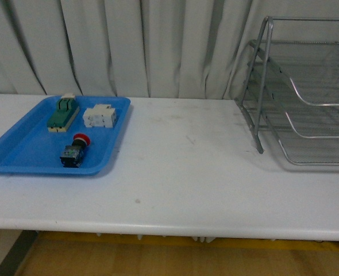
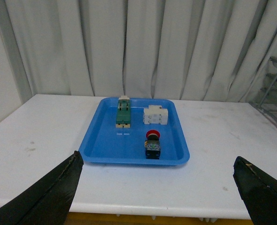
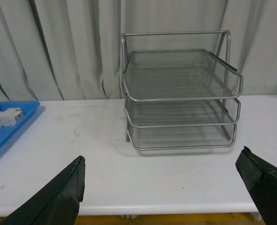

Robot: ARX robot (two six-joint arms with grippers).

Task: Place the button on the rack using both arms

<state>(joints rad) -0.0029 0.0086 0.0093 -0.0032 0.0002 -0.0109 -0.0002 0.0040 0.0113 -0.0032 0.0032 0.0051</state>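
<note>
button (image 1: 76,150): it lies on its side in the blue tray (image 1: 21,150), in the near right part of it, with the red cap turned to the far side and the dark body towards me. The left wrist view shows it too (image 2: 152,144), in line between my two left fingers but well beyond them.
blue tray: it sits flat on the left part of the table (image 1: 187,172), its near rim well back from the table's near edge.
green switch (image 1: 63,113): it is in the far part of the tray, left of the white block (image 1: 99,117); both are apart from the button.
rack (image 1: 262,86): it stands on the far right of the table, three wire shelves one above another in a tube frame, its right part cut off in the front view. It is well apart from the tray. My right wrist view sees it whole (image 3: 180,93), open fronts facing me.
left pincer (image 2: 157,158): spread wide, nothing between the dark fingers (image 2: 49,197); it hangs off the near side of the table, facing the tray.
right pincer (image 3: 162,155): also spread wide and holding nothing; it faces the rack from the near side.
curtain (image 1: 129,46): pale folds hang behind the table.
</note>
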